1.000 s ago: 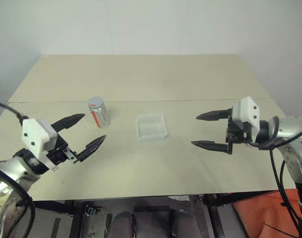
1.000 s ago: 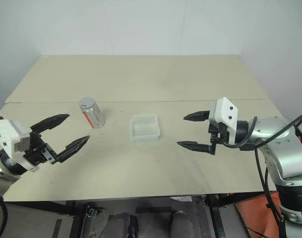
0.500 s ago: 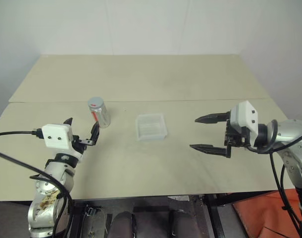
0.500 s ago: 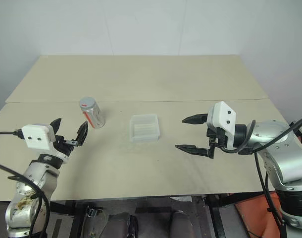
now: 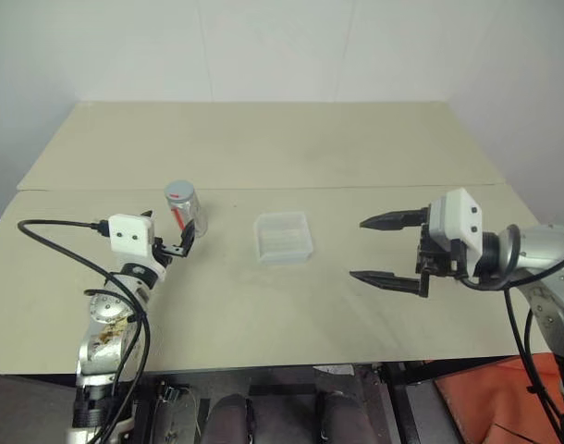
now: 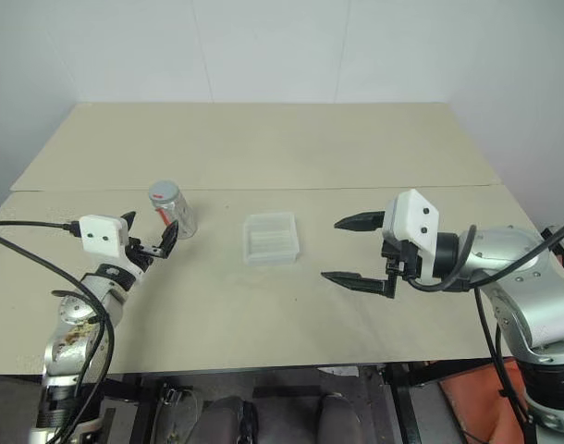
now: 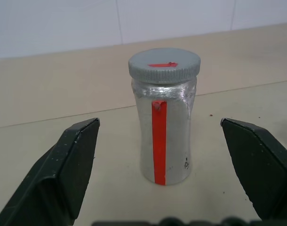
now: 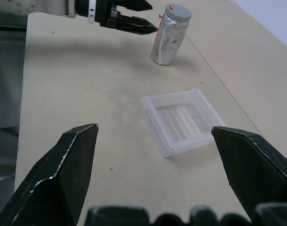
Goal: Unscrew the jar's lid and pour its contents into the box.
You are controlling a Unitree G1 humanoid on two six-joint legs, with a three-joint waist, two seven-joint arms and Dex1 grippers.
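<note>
Standing upright | jar [image 7: 166, 127] ahead of spread left jaws, untouched

Jar [image 7: 165, 136]: small silvery cylinder with a vertical red stripe down its side, standing upright on the beige table, left of centre. Lid [image 7: 164, 64]: round grey ribbed cap with a red mark on top, seated on the jar's mouth, level. Box [image 5: 283, 237]: shallow translucent plastic container, square with rounded corners, ridged floor, open side up, lying flat near the table's middle, to the right of the jar and apart from it.
</note>
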